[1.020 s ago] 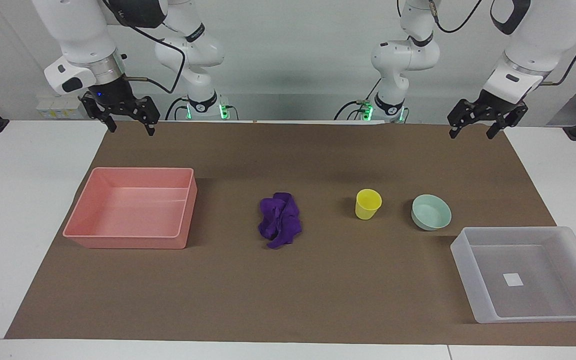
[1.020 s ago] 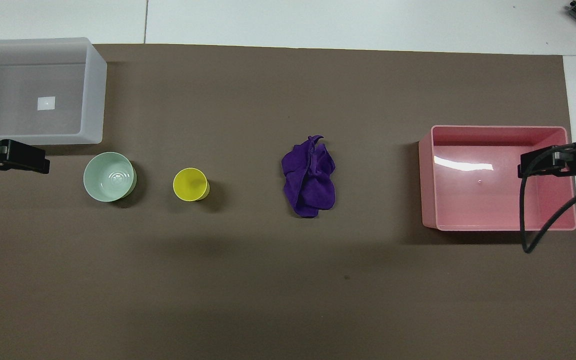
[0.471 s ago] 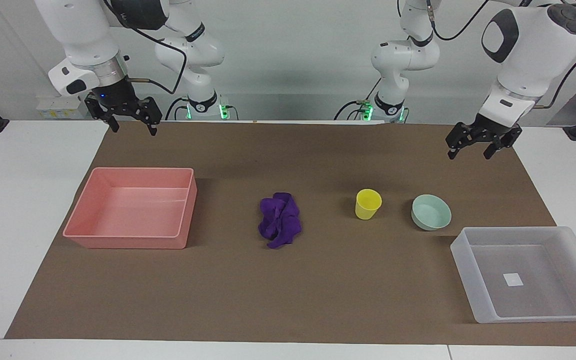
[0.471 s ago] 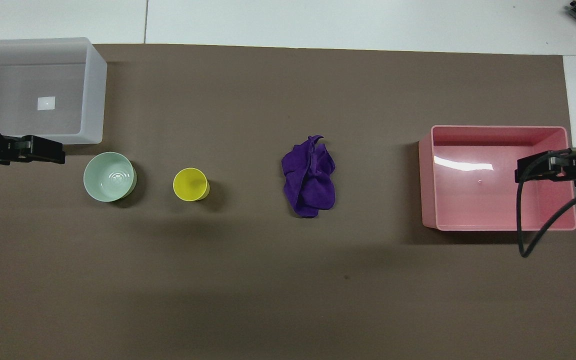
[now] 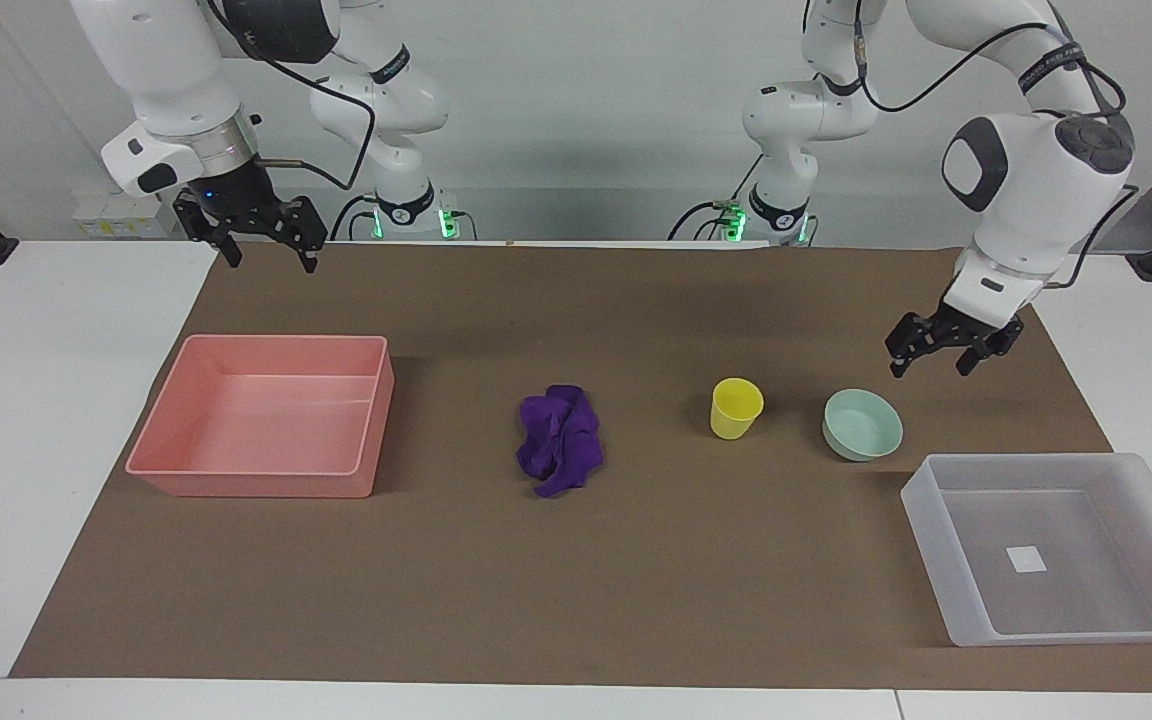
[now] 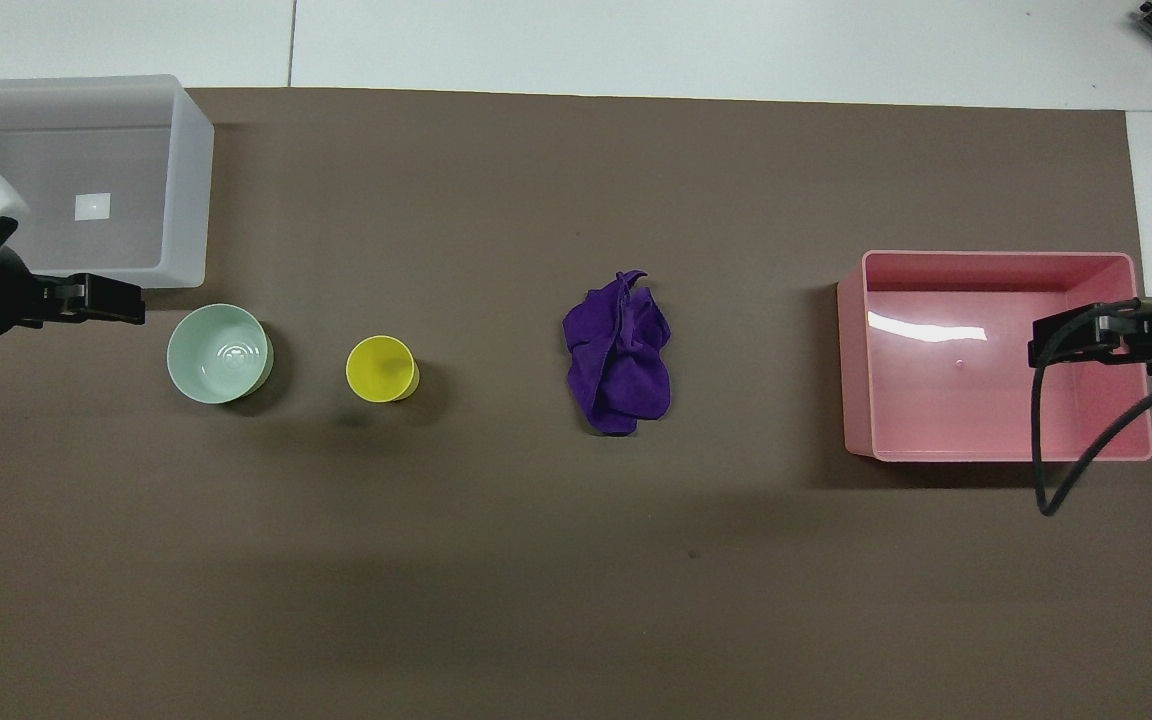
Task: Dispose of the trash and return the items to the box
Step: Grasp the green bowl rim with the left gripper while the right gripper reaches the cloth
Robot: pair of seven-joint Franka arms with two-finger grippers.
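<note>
The purple cloth wad [image 5: 560, 454] [image 6: 620, 357] lies in the middle of the brown mat. The yellow cup [image 5: 736, 407] [image 6: 381, 368] stands upright beside it, toward the left arm's end. The mint-green bowl [image 5: 863, 424] [image 6: 219, 353] sits beside the cup. The translucent box [image 5: 926, 555] [image 6: 191, 190] is empty and stands farther from the robots than the bowl. My left gripper [image 5: 928, 368] [image 6: 131, 303] is open and empty, raised over the mat just beside the bowl. My right gripper [image 5: 271, 260] [image 6: 1041, 345] is open and empty, raised high over the pink tray.
An empty pink tray [image 5: 256, 485] [image 6: 856, 360] stands on the mat at the right arm's end. The brown mat [image 5: 576, 600] covers most of the white table. A black cable [image 6: 1041, 470] hangs from the right arm over the pink tray's corner.
My left gripper has come down and moved toward the bowl. My right gripper has barely shifted. The cloth, cup, bowl and both trays have not moved.
</note>
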